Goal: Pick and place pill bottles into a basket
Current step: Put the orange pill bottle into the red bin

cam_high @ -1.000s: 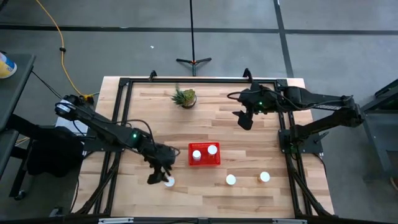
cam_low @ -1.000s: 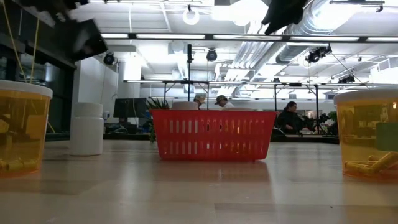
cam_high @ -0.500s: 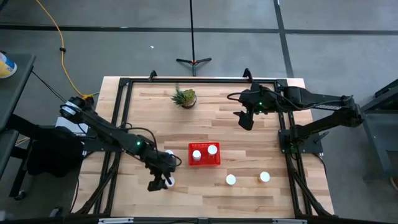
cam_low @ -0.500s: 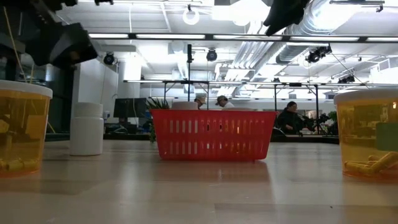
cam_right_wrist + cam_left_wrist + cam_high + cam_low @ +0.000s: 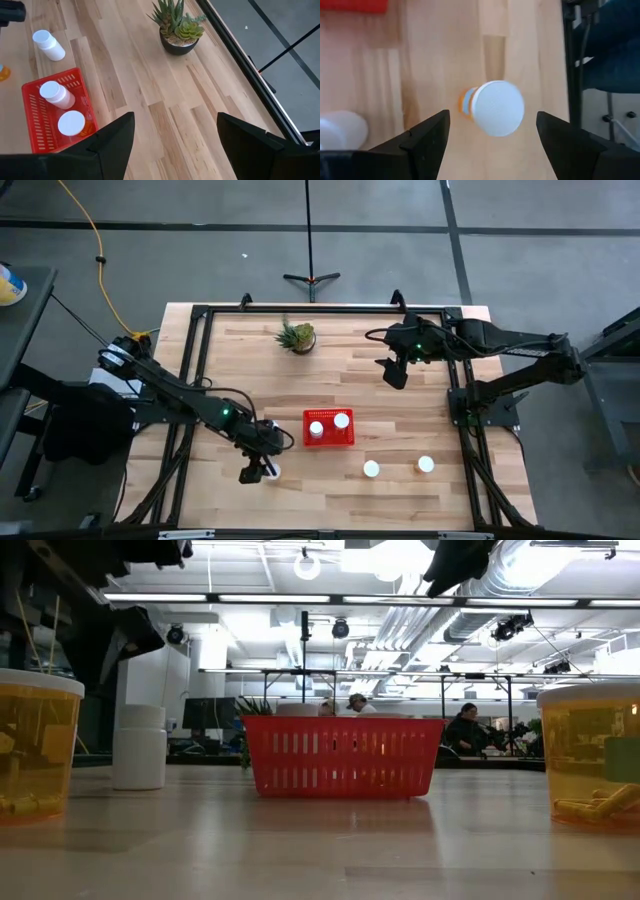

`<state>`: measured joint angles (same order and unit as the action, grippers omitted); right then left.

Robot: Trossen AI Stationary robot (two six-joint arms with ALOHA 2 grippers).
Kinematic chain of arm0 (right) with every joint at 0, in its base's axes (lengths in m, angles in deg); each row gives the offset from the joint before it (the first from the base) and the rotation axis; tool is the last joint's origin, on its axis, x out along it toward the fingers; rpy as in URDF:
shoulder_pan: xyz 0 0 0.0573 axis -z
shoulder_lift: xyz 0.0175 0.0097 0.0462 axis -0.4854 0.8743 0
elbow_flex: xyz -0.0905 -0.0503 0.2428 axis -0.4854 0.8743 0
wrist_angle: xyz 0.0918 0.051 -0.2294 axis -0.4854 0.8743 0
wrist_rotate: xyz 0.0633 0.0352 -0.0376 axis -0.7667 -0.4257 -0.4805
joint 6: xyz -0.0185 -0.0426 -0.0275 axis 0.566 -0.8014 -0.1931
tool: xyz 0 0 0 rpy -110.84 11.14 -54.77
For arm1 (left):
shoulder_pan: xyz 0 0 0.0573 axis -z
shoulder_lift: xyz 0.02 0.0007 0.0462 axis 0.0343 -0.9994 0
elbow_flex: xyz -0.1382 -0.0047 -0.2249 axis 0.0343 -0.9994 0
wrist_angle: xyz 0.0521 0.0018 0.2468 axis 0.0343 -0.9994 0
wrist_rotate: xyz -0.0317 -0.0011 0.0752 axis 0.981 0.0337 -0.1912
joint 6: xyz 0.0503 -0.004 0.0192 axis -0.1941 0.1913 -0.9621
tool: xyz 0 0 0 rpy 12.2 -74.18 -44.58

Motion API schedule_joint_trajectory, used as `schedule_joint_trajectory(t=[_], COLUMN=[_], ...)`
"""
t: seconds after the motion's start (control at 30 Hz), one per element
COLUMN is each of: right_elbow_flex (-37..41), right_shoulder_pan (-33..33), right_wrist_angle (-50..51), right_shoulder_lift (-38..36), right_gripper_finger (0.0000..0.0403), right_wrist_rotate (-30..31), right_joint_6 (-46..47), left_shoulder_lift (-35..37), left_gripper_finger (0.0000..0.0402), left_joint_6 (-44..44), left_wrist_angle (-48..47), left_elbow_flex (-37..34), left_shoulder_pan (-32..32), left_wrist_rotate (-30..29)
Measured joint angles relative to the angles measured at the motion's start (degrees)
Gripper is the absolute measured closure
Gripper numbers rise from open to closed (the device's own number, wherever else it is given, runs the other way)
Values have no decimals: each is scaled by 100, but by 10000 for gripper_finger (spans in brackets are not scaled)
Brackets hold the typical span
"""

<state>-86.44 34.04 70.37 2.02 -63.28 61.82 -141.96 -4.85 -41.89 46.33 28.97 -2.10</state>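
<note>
The red basket (image 5: 328,428) stands on the table's near middle with two white-capped pill bottles (image 5: 62,107) inside. My left gripper (image 5: 256,471) is open near the table's front left. In the left wrist view its fingers (image 5: 492,125) stand on either side of an upright orange bottle with a white cap (image 5: 497,107), without touching it. A white bottle (image 5: 270,426) stands beyond that one, left of the basket. Two more bottles (image 5: 371,469) (image 5: 426,465) stand right of the basket near the front. My right gripper (image 5: 395,373) is open and empty, raised over the far right.
A small spiky green potted plant (image 5: 297,337) stands at the far middle. A black frame (image 5: 200,360) runs along the table's left, far and right edges. In the low view, people sit at desks in the room behind the basket (image 5: 343,755).
My left gripper has moved toward the table's near edge and down, over the orange bottle at the front left. It has stayed open. The bottles and the basket have kept their places.
</note>
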Motion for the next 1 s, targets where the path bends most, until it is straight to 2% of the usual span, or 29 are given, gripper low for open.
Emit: schedule_joint_trajectory(t=[0.33,0.5,0.83,1.0], right_elbow_flex=[0,0,6,9], right_shoulder_pan=[2,2,2,0], right_wrist_angle=[7,5,20,44], right_shoulder_lift=[0,0,2,2], right_gripper_finger=[130,130,130,130], right_wrist_rotate=[49,48,-49,-90], right_joint_6=[-13,-13,-11,-20], left_shoulder_lift=[0,-17,-563,-570], left_gripper_finger=[69,69,69,69], left_joint_6=[-108,108,188,157], left_wrist_angle=[143,376,869,693], left_elbow_flex=[0,0,5,4], left_shoulder_pan=[2,3,90,72], left_wrist_rotate=[-132,-99,131,58])
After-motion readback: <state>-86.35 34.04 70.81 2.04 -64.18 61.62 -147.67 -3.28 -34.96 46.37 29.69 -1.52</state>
